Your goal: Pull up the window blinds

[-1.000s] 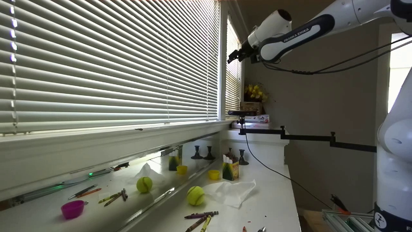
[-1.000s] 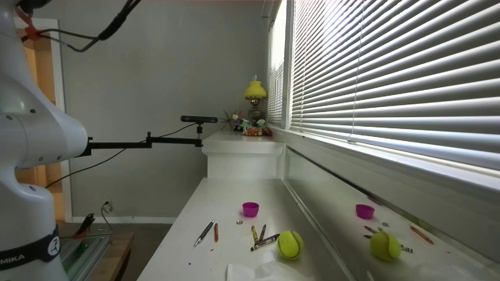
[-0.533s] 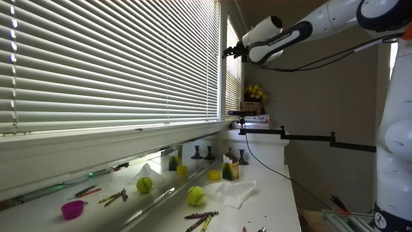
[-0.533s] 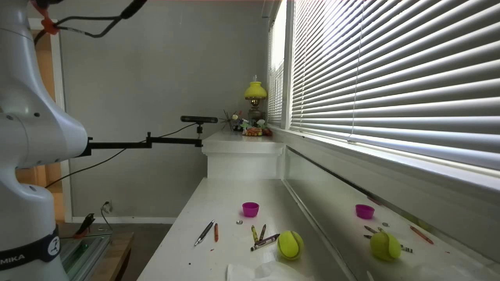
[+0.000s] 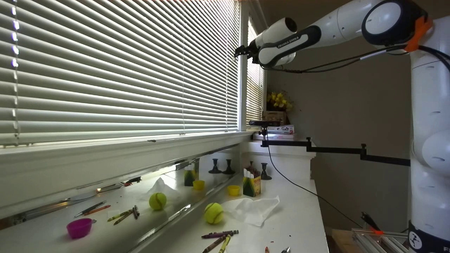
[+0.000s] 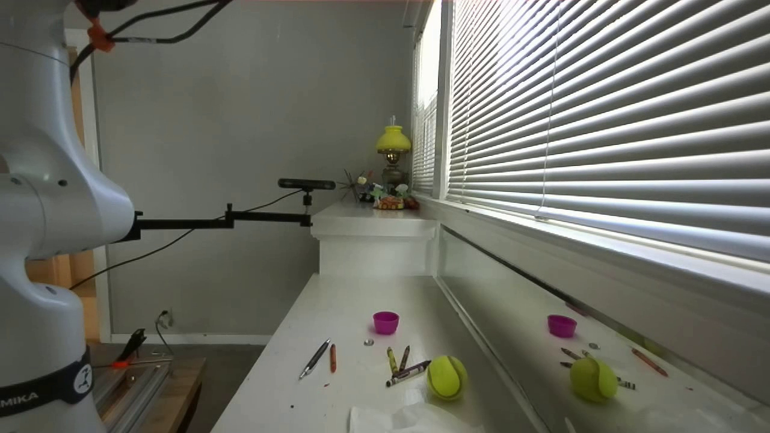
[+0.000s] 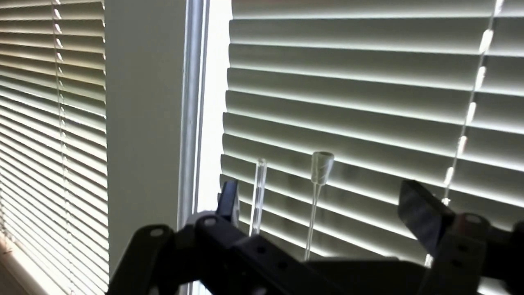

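White-grey window blinds (image 5: 116, 72) hang lowered, left in an exterior view | hand (image 7: 320, 201) spread at their far edge | clear wand (image 7: 258, 196) dangles just beside the cord tassel (image 7: 321, 168): closing now could pinch both!

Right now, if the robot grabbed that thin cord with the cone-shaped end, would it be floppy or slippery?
The cord would probably be floppy, looking so thin in the wrist view. Its cone-shaped end is likely light, looking small against the blinds; wider than the cord, it might also stop the cord slipping through the hand.
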Controlling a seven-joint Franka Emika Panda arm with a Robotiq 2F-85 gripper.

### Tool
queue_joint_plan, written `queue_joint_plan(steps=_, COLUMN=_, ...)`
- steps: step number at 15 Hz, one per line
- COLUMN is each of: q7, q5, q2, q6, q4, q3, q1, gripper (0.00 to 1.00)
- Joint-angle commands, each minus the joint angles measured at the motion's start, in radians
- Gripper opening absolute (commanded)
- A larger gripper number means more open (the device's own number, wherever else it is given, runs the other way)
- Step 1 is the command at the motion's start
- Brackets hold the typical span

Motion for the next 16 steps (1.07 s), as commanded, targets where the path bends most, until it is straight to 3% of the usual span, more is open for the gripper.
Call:
queue_joint_plan(steps=1, q7=-0.003, q5=0.03, q2=0.122, q6=0.001, q4=0.176, q3=-0.018, q1=-0.025, gripper=1.0)
queue_joint_plan(steps=5, q7=-0.008, q5=0.042, q2=0.185, q6=0.003, q4=0.249, q3=-0.014, q1=-0.052, gripper=1.0)
queue_joint_plan(steps=10, q7=-0.032, q5=0.059, q2=0.227, q6=-0.003, q4=0.29, q3=0.04, q1=-0.074, gripper=1.0)
queue_joint_plan(steps=11, q7=-0.098, q5=0.139, q2=0.236, q6=0.0, q4=0.293, q3=-0.006, q1=-0.019, gripper=1.0)
queue_joint_plan(steps=13, q7=-0.125, q5=0.185, q2=0.25, q6=-0.004, q4=0.311, q3=-0.003, q1=-0.011, gripper=1.0)
queue_joint_plan(steps=14, q7=-0.137, q5=0.209, q2=0.257, q6=-0.008, q4=0.321, q3=-0.004, q1=-0.007, gripper=0.97)
queue_joint_plan(steps=15, q7=-0.145, q5=0.228, q2=0.265, q6=-0.01, q4=0.333, q3=-0.006, q1=-0.005, gripper=0.73)
queue_joint_plan(steps=16, q7=-0.154, q5=0.246, q2=0.269, q6=-0.01, q4=0.338, q3=-0.004, q1=-0.005, gripper=0.72)
